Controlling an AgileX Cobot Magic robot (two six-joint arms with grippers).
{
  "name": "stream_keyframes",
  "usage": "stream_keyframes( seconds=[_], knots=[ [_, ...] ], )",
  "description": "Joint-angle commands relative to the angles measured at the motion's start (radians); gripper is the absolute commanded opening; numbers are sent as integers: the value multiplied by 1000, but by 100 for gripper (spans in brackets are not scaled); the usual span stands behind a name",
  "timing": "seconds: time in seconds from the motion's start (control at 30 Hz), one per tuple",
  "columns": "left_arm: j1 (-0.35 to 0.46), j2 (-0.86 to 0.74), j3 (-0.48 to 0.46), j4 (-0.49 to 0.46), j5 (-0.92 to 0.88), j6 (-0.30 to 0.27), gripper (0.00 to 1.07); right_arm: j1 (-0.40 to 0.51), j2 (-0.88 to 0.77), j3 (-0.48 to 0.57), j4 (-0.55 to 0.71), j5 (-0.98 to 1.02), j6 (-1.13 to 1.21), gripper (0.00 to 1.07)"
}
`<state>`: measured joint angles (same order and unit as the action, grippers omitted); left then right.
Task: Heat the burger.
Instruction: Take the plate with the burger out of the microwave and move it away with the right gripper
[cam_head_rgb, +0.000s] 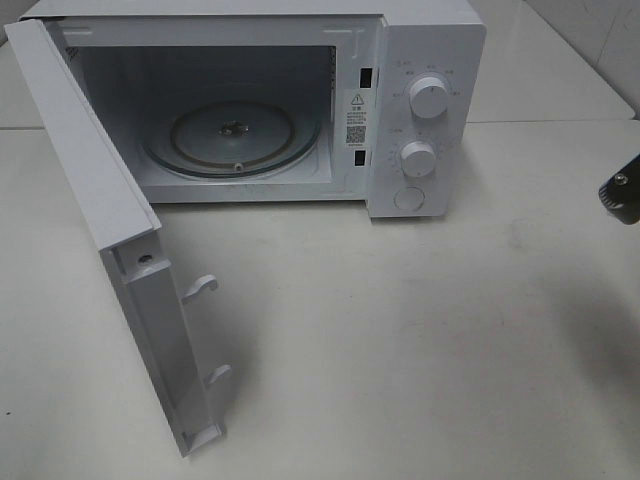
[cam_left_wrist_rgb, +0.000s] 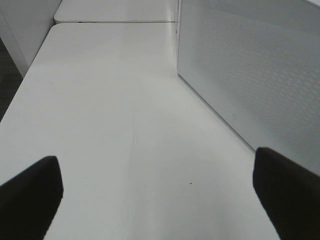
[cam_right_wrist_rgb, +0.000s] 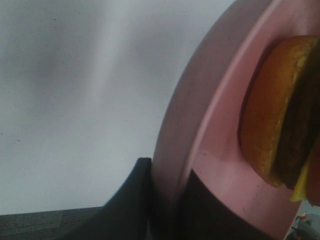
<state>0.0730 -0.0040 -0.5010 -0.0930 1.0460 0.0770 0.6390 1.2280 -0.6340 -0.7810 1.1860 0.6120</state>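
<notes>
White box microwave (cam_head_rgb: 300, 100) at the desk's (cam_head_rgb: 400, 330) far edge, door (cam_head_rgb: 110, 230) swung wide, glass turntable (cam_head_rgb: 232, 135) bare. Right end effector (cam_right_wrist_rgb: 167, 200) clamped on the rim of the round pink plate (cam_right_wrist_rgb: 200, 125); golden-brown bun burger (cam_right_wrist_rgb: 280, 110) sits on that plate, tilted, off the desk's right edge. Left end effector (cam_left_wrist_rgb: 155, 190) low over the desk beside the microwave's perforated side, black fingers (cam_left_wrist_rgb: 30, 195) wide apart, holding nothing.
</notes>
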Motion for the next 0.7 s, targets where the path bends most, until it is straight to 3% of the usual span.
stream_keyframes(
  seconds=[0.03, 0.7],
  knots=[
    [1, -21, 4, 1, -7, -7, 98, -7, 32, -9, -72, 85, 88, 4],
    [1, -21, 4, 1, -7, -7, 98, -7, 216, -9, -61, 66, 312, 6]
  ],
)
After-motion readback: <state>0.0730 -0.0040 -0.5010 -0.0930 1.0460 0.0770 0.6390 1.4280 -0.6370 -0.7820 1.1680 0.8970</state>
